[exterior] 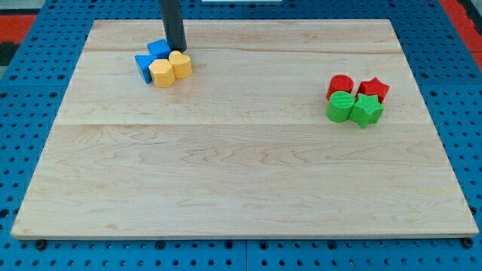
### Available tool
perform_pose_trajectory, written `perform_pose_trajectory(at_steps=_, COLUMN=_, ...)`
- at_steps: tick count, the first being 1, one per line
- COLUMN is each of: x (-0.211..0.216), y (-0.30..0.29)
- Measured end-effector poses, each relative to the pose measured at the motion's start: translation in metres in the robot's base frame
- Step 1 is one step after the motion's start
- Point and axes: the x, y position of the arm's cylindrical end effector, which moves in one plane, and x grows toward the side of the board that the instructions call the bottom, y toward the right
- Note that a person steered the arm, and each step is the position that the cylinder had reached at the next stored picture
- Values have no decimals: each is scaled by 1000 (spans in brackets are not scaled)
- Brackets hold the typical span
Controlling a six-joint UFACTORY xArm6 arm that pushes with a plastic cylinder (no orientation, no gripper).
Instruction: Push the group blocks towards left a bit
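Note:
A group of blocks sits at the view's upper left: a blue block (159,48), a second blue block (142,65), a yellow hexagon-like block (162,73) and a yellow block (181,65), all touching. My tip (177,50) stands at the group's top right, against the upper blue block and just above the right yellow block. A second group lies at the view's right: a red cylinder (340,85), a red star (373,89), a green cylinder (340,108) and a green star (366,111).
The blocks lie on a wooden board (241,173) set on a blue pegboard (22,113). The board's top edge runs just above the left group.

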Motion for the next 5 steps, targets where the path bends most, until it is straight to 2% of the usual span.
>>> perform_pose_trajectory(at_steps=1, x=-1, y=9)
perform_pose_trajectory(at_steps=3, x=-1, y=130)
perform_pose_trajectory(at_steps=4, x=-1, y=173)
perform_pose_trajectory(at_steps=5, x=1, y=182)
